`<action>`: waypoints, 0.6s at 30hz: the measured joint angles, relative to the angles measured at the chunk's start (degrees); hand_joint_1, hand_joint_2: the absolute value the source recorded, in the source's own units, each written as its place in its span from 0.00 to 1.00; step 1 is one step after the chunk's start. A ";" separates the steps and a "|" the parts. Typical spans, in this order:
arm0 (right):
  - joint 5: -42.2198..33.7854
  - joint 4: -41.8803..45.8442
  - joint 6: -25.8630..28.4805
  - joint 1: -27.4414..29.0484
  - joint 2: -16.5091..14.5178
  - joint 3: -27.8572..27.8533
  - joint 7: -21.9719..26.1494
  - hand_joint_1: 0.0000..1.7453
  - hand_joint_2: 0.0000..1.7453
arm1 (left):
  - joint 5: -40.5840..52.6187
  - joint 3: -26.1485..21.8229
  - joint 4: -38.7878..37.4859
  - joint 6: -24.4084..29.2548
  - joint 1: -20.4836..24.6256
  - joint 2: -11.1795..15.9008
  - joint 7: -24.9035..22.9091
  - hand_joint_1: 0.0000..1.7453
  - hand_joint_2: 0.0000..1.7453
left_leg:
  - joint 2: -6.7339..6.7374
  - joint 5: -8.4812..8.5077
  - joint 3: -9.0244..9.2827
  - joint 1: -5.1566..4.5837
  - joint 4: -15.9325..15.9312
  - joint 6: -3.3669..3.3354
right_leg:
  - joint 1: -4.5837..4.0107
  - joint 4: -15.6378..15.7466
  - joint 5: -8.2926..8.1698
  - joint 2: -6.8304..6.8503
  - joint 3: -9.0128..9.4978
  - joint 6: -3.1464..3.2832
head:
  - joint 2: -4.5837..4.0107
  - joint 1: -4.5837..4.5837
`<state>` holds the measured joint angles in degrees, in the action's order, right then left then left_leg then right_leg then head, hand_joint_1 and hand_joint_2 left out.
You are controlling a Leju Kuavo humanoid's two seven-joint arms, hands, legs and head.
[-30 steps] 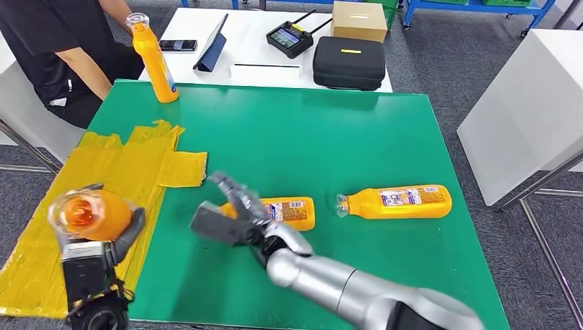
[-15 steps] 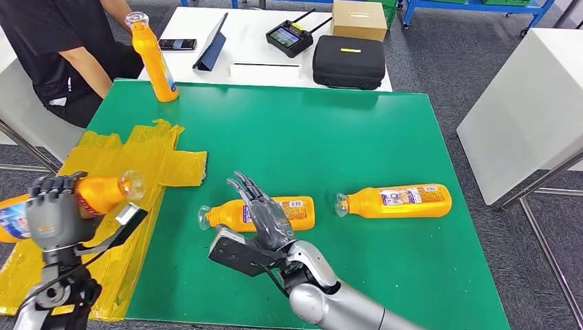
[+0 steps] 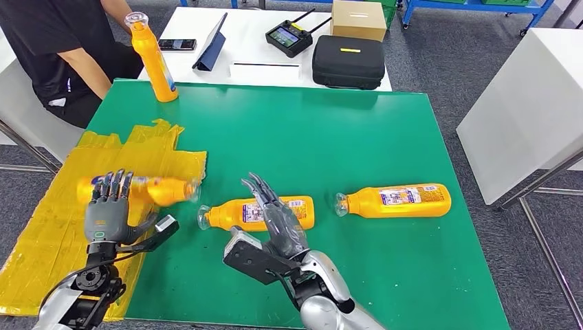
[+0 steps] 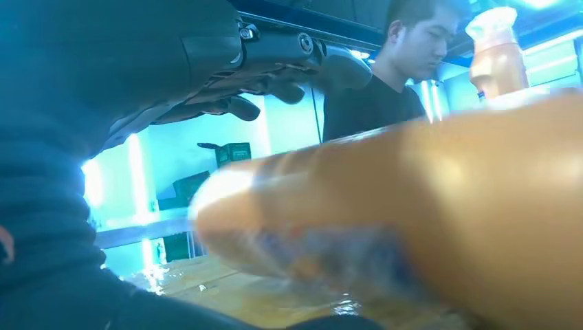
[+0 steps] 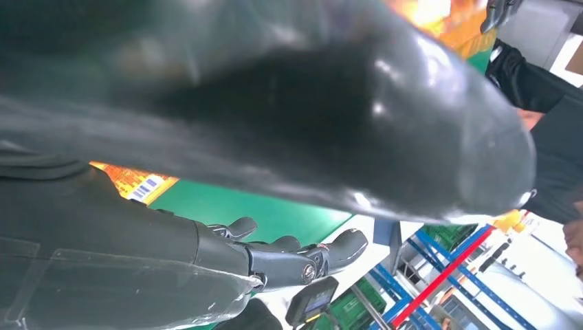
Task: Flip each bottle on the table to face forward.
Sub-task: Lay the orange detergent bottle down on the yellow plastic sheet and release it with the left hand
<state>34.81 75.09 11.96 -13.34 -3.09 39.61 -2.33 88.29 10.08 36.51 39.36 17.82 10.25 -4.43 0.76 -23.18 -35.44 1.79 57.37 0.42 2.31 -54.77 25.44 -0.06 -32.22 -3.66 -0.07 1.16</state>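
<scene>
Left hand (image 3: 110, 206): I see it open, fingers straight, by a blurred orange bottle (image 3: 148, 189) lying sideways over the yellow sheet (image 3: 48, 234) at the green tabletop's (image 3: 330, 130) left edge, cap toward the centre.

Right hand (image 3: 278, 220): released, fingers straight and spread, holding nothing, raised over the middle bottle (image 3: 237, 214).

Middle bottle: on its side near the middle of the table, cap pointing left.

Right-side bottle (image 3: 395, 201): on its side toward the right edge, cap pointing left, apart from the middle one.

Upright bottle (image 3: 152, 58): at the far-left corner, a person's arm (image 3: 86, 69) beside it.
</scene>
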 joint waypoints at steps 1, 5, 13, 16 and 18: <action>0.38 0.06 -0.26 0.11 -0.09 -0.33 0.01 0.00 0.00 | -0.04 0.21 -0.27 0.00 0.17 0.00 -0.09 0.00 0.00 | 0.00 0.00 0.00 0.00 0.00 0.00 | 0.00 0.00 0.00 0.00 0.00 0.00 | 0.00 0.00; 2.27 0.09 -1.05 0.52 -0.23 -1.41 -0.38 0.00 0.00 | -1.18 0.42 -0.07 0.03 0.30 0.00 -0.13 0.00 0.00 | -0.01 0.00 -0.02 0.00 0.00 0.00 | 0.01 0.00 0.00 0.00 0.00 0.00 | 0.00 -0.01; 6.16 0.00 -1.74 0.87 -0.35 -2.84 -2.49 0.00 1.00 | -8.62 -2.61 5.53 0.07 -0.98 -0.60 7.04 0.00 0.00 | -0.04 0.02 -0.03 -0.01 0.01 0.00 | 0.01 0.00 -0.01 0.01 -0.04 0.00 | 0.00 0.00; 13.82 -1.76 -2.22 0.28 -0.06 -3.23 -6.51 0.00 1.00 | -28.62 -9.87 10.56 -0.18 -1.38 -3.95 25.60 0.00 0.00 | -0.03 0.03 -0.05 -0.02 0.01 -0.02 | 0.02 0.00 -0.01 0.01 -0.03 -0.01 | 0.00 -0.01; 19.11 -4.65 -2.18 -0.74 0.29 -3.50 -8.57 0.00 1.00 | -45.17 -13.82 13.99 -0.55 -1.53 -6.13 34.25 0.00 0.00 | 0.01 0.03 -0.05 -0.03 0.01 -0.03 | 0.02 0.00 -0.03 -0.01 0.00 -0.02 | 0.00 -0.01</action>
<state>53.92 70.44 9.78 -14.09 -2.80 36.11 -10.90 43.11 -3.74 50.50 38.82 16.29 4.12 29.82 0.77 -23.14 -35.49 1.77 57.39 0.39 2.33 -54.77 25.41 -0.06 -32.21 -3.68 -0.07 1.15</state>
